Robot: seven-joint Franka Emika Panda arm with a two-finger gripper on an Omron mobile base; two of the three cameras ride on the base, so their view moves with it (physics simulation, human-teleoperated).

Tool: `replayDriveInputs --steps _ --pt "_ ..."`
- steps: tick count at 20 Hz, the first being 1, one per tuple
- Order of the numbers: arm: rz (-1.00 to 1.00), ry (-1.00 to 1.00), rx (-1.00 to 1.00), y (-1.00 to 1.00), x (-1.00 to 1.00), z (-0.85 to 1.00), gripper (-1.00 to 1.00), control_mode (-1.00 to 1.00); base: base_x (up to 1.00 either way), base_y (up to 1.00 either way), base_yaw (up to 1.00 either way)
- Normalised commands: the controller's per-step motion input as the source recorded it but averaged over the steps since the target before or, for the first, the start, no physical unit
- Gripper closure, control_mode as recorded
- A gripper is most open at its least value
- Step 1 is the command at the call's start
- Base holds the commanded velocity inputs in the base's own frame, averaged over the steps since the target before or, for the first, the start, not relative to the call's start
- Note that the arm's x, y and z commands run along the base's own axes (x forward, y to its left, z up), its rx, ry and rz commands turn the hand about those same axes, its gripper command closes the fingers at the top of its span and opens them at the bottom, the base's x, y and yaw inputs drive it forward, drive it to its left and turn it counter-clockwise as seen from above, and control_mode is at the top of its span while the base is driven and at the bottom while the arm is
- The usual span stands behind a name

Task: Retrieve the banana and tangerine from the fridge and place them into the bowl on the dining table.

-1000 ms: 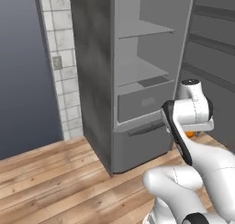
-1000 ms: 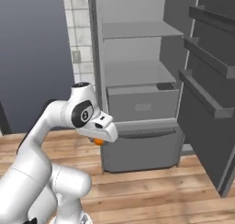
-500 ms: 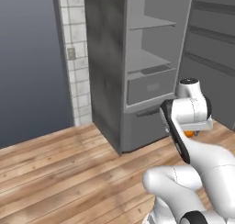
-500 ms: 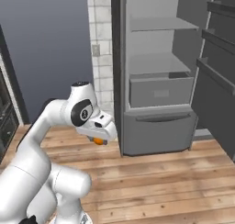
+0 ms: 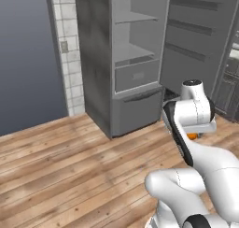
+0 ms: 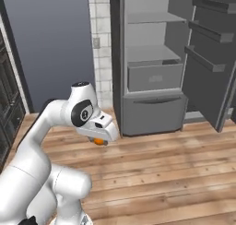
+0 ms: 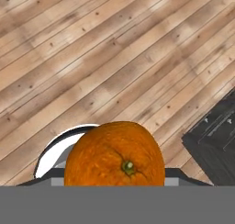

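In the hand view the tangerine (image 7: 114, 154) sits right at the gripper (image 7: 114, 179), between its jaws and held off the wood floor (image 7: 92, 58). From the right base view it peeks out orange beneath the hand (image 6: 98, 140), left of the open fridge (image 6: 152, 81), and well apart from it.

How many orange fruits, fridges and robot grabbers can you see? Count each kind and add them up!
Orange fruit: 1, the tangerine held in the grabber
Fridges: 1, the grey fridge with its door open
Robot grabbers: 1, the gripper, closed around the tangerine
Total: 3
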Motion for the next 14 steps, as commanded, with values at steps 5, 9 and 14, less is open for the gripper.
replayDriveInputs --steps 5,9,14 --pt "0.0 0.0 0.0 0.0 0.0 0.0 1.0 1.0 -0.99 0.0 -0.13" --pt "0.0 0.0 0.0 0.0 0.0 0.0 1.0 1.0 -0.86 -0.12 -0.14" --pt "0.0 0.0 0.0 0.0 0.0 0.0 1.0 1.0 -0.62 -0.47 -0.14"
